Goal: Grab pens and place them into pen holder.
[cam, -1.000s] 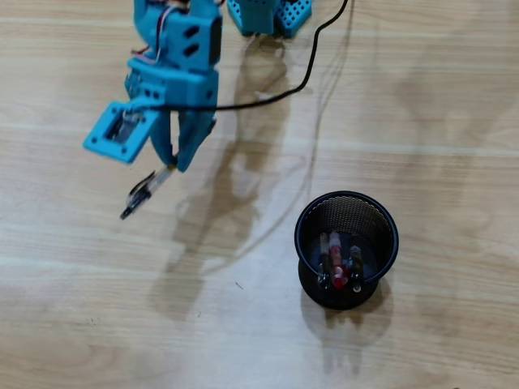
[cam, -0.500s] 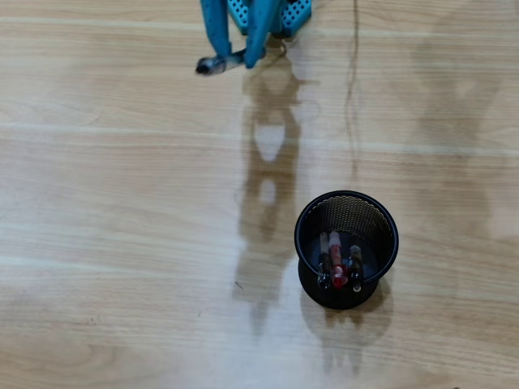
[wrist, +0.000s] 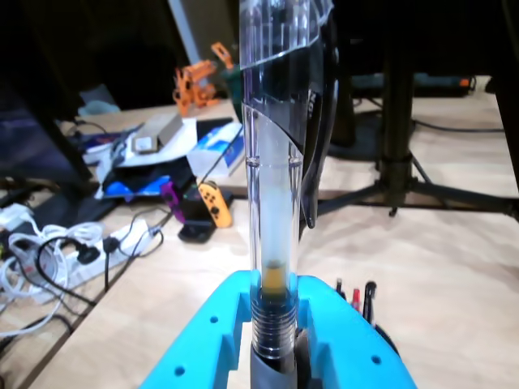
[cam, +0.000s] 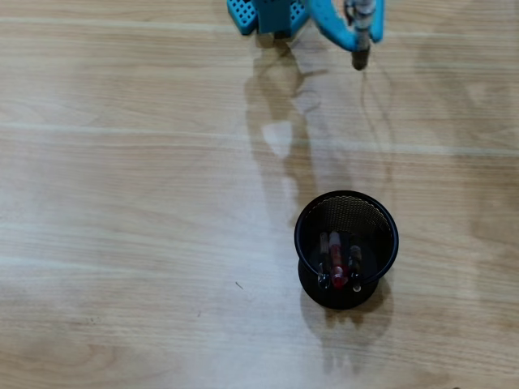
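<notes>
- Overhead view: the blue gripper (cam: 357,36) enters at the top edge, right of centre, and only its lower part is in frame.
- Overhead view: a clear pen (cam: 362,32) is clamped between the blue fingers (cam: 336,28), its dark tip pointing down-frame and showing just past them. The pen is off the table (cam: 122,203).
- Overhead view: the blue arm base (cam: 268,14) sits at the top edge, just left of the gripper.
- Overhead view: the pen holder (cam: 302,235), a round black mesh cup, stands upright on the pale wood table, lower right of centre, well apart from the gripper.
- Overhead view: three pens (cam: 338,261) stand inside the holder; one shows red, two are dark. Finer detail cannot be told.
- Wrist view: the clear pen (wrist: 274,211) runs vertically up the middle of the frame, its spring and inner refill visible through the barrel.
- Wrist view: the two blue fingers (wrist: 212,340) close on the lower barrel from either side, touching it; the pincer is narrow and holding the pen.
- Wrist view: the holder's rim (wrist: 388,340) shows low right behind the fingers, with pen tips (wrist: 355,297) standing above it.
- Wrist view: a cluttered desk (wrist: 146,154) with cables (wrist: 49,259) lies in the background at left.
</notes>
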Tool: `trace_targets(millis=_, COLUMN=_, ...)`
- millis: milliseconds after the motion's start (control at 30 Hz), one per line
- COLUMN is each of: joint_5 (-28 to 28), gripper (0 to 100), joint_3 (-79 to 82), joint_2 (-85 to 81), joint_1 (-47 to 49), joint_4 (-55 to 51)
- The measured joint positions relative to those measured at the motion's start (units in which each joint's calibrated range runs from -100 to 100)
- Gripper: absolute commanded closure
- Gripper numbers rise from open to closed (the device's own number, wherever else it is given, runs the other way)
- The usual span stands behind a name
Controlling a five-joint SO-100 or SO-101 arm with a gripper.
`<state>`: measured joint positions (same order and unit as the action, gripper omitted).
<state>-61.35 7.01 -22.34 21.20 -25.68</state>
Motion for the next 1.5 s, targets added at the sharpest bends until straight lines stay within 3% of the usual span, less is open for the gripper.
trace_targets(millis=233, joint_5=1.7, gripper=98, joint_3=11.3, joint_2=8.4, joint_1=2.6, joint_4=28.9)
trace_targets(millis=400, joint_5=3.6, gripper=98, joint_3=11.9, joint_2=14.7, joint_1=2.4, joint_4=38.4)
trace_targets(millis=1167, joint_5=5.7, gripper=97, joint_3=12.1, joint_2=29.9, joint_1=-3.0, joint_4=42.3)
trace_targets(millis=1333, joint_5=5.7, gripper=88, joint_3=12.1, joint_2=30.2, joint_1=-2.6, joint_4=42.3)
trace_targets(millis=1500, joint_5=7.4, gripper=89, joint_3=12.1, joint_2=30.2, joint_1=-2.6, joint_4=42.3)
